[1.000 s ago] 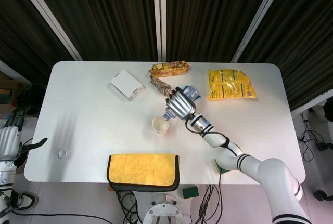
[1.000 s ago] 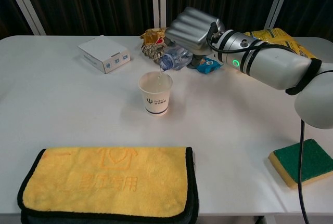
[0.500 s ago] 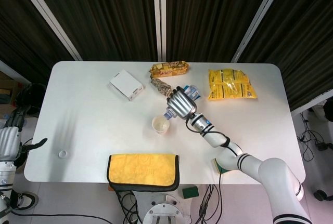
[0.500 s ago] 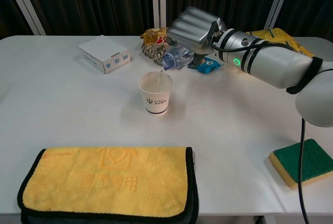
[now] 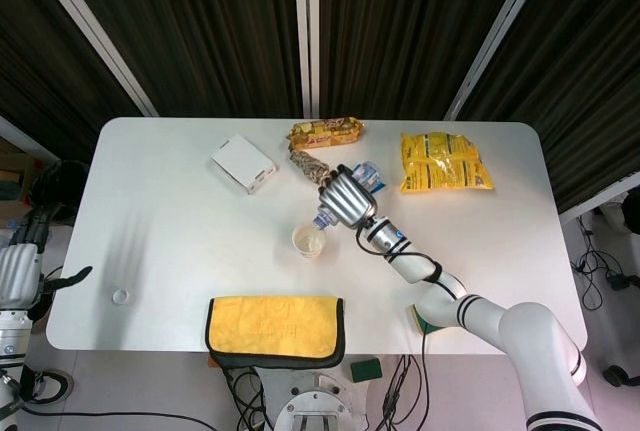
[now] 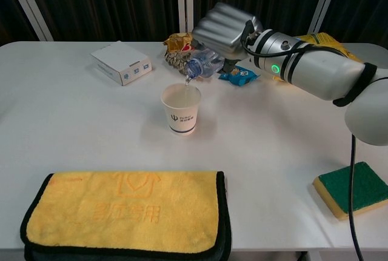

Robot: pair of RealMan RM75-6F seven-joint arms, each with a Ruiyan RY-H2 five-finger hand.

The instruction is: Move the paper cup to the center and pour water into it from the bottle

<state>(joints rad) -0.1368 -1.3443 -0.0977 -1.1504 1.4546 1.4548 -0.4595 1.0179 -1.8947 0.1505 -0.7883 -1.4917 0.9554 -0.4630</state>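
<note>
The left hand [image 5: 20, 269] is seen idle at the far left edge; its fingers are spread open. The paper cup [image 6: 181, 108] stands mid-table. Just above it, the tilted bottle [image 6: 203, 66] is gripped by the right hand [image 6: 225, 28]: pouring is under way. Righting the bottle is called for next.

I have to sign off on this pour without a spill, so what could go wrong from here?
1. The bottle mouth sits over the far rim of the paper cup, not its middle; a small drift of the right hand could send water onto the table.
2. The cup stands free and light; a nudge from the bottle could tip it.
3. The yellow cloth lies in front of the cup and could get wet.
</note>
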